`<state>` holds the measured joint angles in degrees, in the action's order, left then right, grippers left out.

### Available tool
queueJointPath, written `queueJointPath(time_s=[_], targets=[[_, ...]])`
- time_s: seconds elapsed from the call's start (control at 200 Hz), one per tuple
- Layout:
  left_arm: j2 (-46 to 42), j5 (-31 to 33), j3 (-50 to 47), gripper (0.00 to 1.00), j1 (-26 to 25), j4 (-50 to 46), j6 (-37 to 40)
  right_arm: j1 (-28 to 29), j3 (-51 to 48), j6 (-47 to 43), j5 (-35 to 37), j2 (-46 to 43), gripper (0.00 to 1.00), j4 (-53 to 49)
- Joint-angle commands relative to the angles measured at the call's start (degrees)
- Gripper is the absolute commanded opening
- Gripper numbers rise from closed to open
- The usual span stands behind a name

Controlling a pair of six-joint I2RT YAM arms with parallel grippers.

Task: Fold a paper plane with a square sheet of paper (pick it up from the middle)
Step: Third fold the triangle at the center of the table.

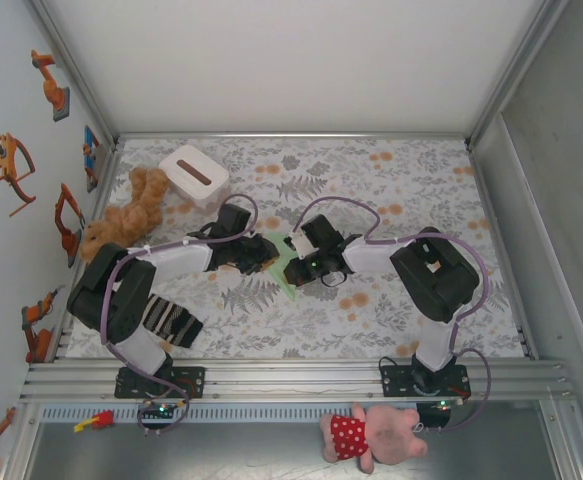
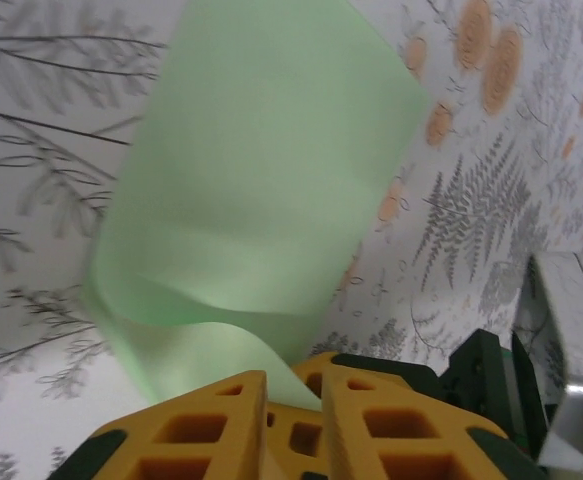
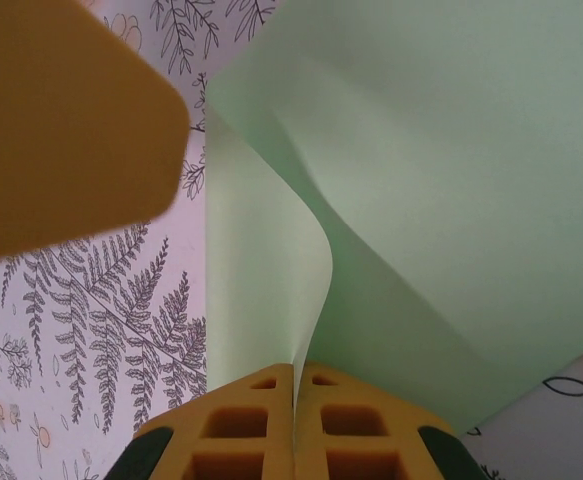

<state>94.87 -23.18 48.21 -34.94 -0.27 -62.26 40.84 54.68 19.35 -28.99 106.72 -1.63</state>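
You are holding the square sheet of paper [image 1: 289, 274] with your right arm near the middle of the table [image 1: 421, 200], and it is bowing in a loose curl rather than lying flat. Your left pincer [image 2: 293, 385] is closing on one edge of the pale green sheet, with the paper rising beyond its yellow fingers. Your right pincer [image 3: 294, 376] is gripping another edge, its jaws pressed together on the paper.

By my reading you are only starting. The sheet is picked up and bending over, but no sharp crease is showing, so the centre fold, the pointed nose and the wings are all left to do.

The table is wearing a pale cloth printed with grey ferns and orange flowers, and white walls are closing it in. A white box with a dark slot [image 1: 193, 176] and a brown teddy bear [image 1: 126, 212] are sitting at the far left, and a striped dark cloth [image 1: 171, 322] is lying by the left arm. A pink pig toy [image 1: 371, 435] is lying in front of the metal rail [image 1: 291, 378].
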Motion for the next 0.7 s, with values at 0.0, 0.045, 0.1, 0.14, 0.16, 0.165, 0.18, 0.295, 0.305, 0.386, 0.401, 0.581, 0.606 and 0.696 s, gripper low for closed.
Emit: queueJointPath(time_s=[0.0, 0.045, 0.1, 0.14, 0.16, 0.165, 0.18, 0.295, 0.305, 0.386, 0.401, 0.581, 0.606, 0.696], targets=[[2.09, -0.28, -0.39, 0.18, -0.52, 2.84, -2.08, -0.48, 0.99, 0.75, 0.96, 1.86, 0.00, -0.74], [2.79, -0.53, -0.23, 0.17, -0.64, 2.89, -2.26, -0.50, 1.04, 0.80, 0.96, 1.84, 0.00, -0.77], [3.55, -0.77, -0.22, 0.16, -0.69, 3.17, -2.34, -0.50, 0.96, 0.84, 0.96, 1.84, 0.00, -0.83], [4.05, -0.64, -0.14, 0.15, -0.69, 3.18, -2.56, -0.50, 0.94, 0.82, 1.04, 1.83, 0.00, -0.90], [4.12, -0.64, -0.13, 0.14, -0.66, 3.17, -2.60, -0.50, 0.96, 0.78, 1.04, 1.83, 0.00, -0.92], [4.11, -0.68, -0.13, 0.14, -0.66, 3.17, -2.60, -0.50, 0.92, 0.82, 1.09, 1.83, 0.00, -0.92], [4.34, -0.64, -0.21, 0.14, -0.71, 3.18, -2.63, -0.50, 0.94, 0.78, 1.09, 1.87, 0.00, -0.92], [4.48, -0.12, -0.22, 0.14, -0.82, 2.36, -2.52, -0.59, 1.02, 0.84, 1.29, 1.84, 0.00, -1.14], [4.46, -0.07, -0.25, 0.14, -0.79, 2.29, -2.52, -0.59, 1.04, 0.79, 1.30, 1.83, 0.00, -1.15], [4.16, -0.20, -0.56, 0.14, -0.79, 2.16, -2.19, -0.67, 1.04, 0.82, 1.40, 1.85, 0.00, -1.18], [4.11, -0.25, -0.69, 0.14, -0.81, 2.19, -2.06, -0.67, 1.04, 0.83, 1.40, 1.91, 0.00, -1.26], [2.06, -0.64, -1.34, 0.14, -1.00, 1.12, 0.03, -0.67, 1.07, 0.74, 1.65, 2.09, 0.00, -1.36], [1.78, -0.61, -1.44, 0.14, -1.01, 0.84, 0.32, -0.67, 1.12, 0.66, 1.66, 2.16, 0.00, -1.36], [1.32, -0.69, -2.20, 0.14, -1.09, 0.68, 0.82, -0.72, 1.12, 0.76, 1.66, 2.18, 0.00, -1.45]])
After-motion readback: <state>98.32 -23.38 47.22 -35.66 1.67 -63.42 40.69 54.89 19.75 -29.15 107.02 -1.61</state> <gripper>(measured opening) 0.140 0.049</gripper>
